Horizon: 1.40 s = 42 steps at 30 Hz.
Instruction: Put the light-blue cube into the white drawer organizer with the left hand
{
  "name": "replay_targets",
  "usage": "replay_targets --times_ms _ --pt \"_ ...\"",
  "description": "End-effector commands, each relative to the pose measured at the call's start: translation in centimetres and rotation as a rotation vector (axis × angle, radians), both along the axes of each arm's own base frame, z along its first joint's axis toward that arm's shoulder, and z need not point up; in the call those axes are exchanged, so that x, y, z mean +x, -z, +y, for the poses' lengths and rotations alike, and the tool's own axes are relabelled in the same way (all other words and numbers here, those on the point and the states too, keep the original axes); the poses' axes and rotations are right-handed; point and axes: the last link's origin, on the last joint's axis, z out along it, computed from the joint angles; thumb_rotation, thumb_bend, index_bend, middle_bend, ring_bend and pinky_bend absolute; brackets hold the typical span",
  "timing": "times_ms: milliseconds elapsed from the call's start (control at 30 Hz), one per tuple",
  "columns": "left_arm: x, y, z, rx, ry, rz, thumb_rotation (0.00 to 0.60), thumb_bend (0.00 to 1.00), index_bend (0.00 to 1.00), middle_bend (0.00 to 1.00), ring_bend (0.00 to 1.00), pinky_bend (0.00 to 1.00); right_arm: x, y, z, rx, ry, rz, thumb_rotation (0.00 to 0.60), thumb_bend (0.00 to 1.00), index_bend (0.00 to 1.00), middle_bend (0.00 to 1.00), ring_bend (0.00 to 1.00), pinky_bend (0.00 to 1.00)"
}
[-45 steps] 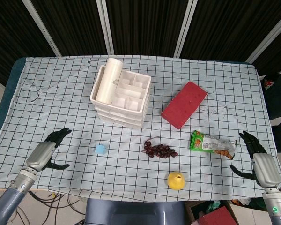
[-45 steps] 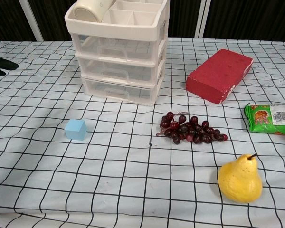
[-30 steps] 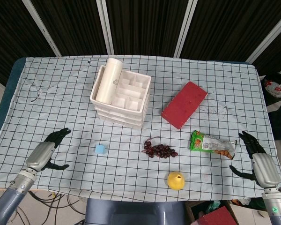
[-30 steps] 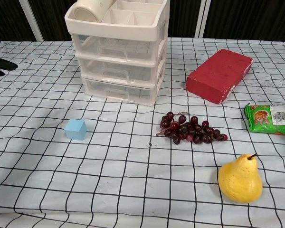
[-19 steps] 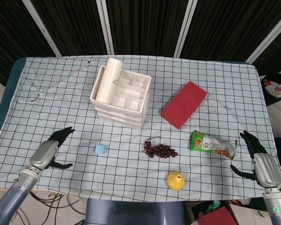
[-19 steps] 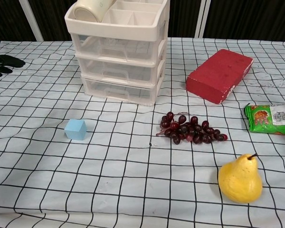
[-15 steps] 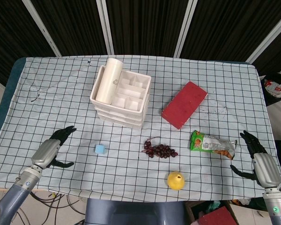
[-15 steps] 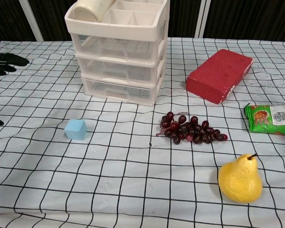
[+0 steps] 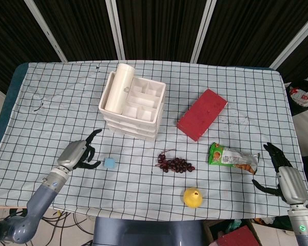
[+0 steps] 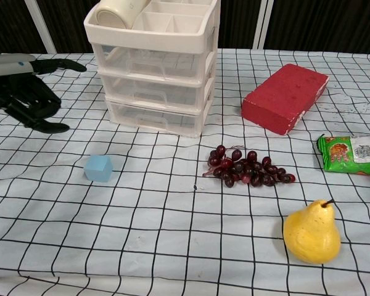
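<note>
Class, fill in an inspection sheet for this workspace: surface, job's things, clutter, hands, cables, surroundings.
Surface: table under a black-checked white cloth.
Job's things: light-blue cube on the cloth, untouched; white drawer organizer behind it, cream cylinder lying in its top tray.
Clutter: red brick, grapes, yellow pear, green snack packet.
Hands: left hand half open beside the cube, some fingers curled; right hand open at the table's right edge.
Cables: some below the table's front edge.
Surroundings: dark panels with white struts behind.

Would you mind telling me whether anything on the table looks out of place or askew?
A cream cylinder lies on its side in the white drawer organizer top tray, lengthwise in its long left compartment. Otherwise nothing looks spilled or damaged.
</note>
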Motion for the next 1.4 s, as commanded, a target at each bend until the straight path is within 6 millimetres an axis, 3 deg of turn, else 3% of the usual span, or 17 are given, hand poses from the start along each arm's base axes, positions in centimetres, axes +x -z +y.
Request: replay_targets --times_ms 33,367,700,1400 --pt "2.0 1.8 1.3 -0.034 -0.010 -0.045 0.600 0.25 0.00 0.81 0.79 0.69 0.0 0.0 0.0 0.000 0.002 -0.005 0.600 0.15 0.00 0.00 0.00 0.15" --pt "4.9 4.4 2.5 -0.077 -0.037 -0.125 0.600 0.25 0.00 0.82 0.79 0.69 0.0 -0.1 -0.1 0.002 0.011 -0.024 0.600 0.15 0.00 0.00 0.00 0.15" --pt "6.8 5.8 3.0 -0.087 -0.060 -0.209 0.600 0.27 0.00 0.84 0.80 0.69 -0.1 -0.2 -0.1 0.003 0.015 -0.032 0.600 0.15 0.00 0.00 0.00 0.15" --pt "8.2 7.8 3.2 -0.113 -0.122 -0.338 0.600 0.28 0.03 0.85 0.81 0.69 -0.1 -0.2 -0.1 0.001 0.018 -0.041 0.600 0.15 0.00 0.00 0.00 0.15"
